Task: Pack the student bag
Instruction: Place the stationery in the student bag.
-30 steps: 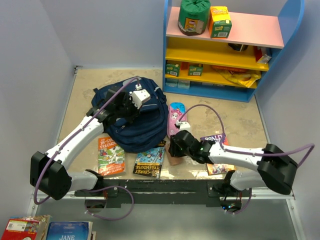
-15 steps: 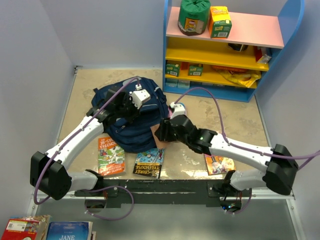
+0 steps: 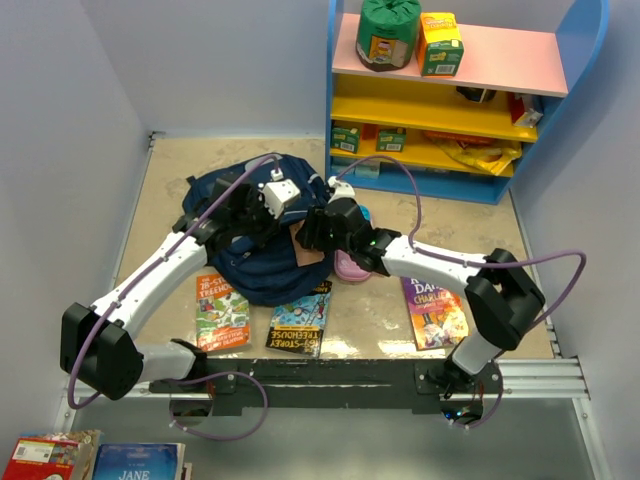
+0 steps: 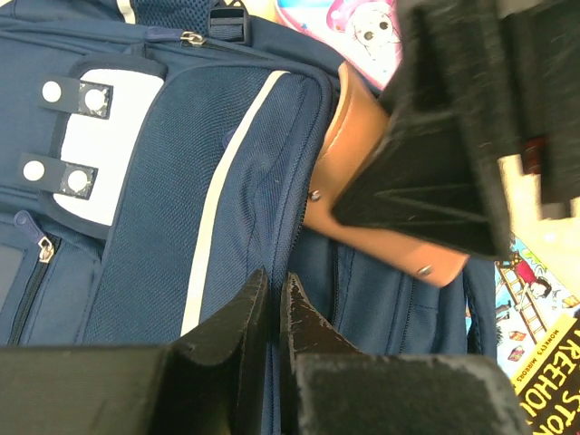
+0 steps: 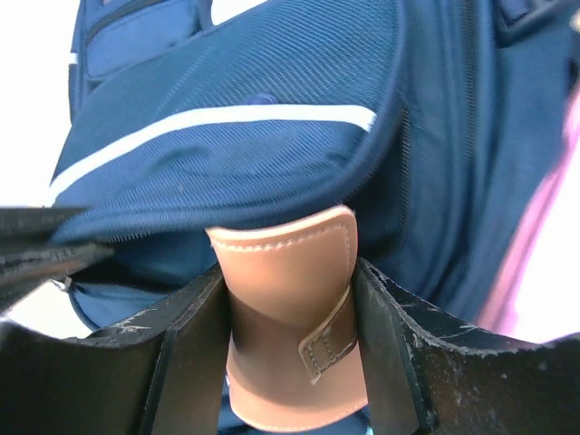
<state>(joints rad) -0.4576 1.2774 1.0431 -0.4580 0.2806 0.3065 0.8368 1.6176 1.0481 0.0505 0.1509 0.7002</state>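
The right claw [image 5: 288, 272], jaws set at medium width, is clamped on the sides of a tan leather case [image 5: 290, 362]. The case's leading end is tucked under the raised flap of the student bag [image 5: 227, 109]. The left claw [image 4: 275, 281] is nearly closed and appears to be pinched on the flap's fabric beside the zip.

The bag is laid flat left of the table's centre. For a clean insertion, the flap is best held lifted while the case is driven straight along the opening. The lip lies tight over the case, so snagging of its strap is the likely fault.

A pink pencil case [image 3: 352, 268] is seen just beside the bag, beneath the right arm. An orange book [image 3: 222, 312], a black book [image 3: 300, 328] and a purple book [image 3: 435, 312] are spread nearer the bases. Bare table [image 3: 200, 165] is offered behind the bag.
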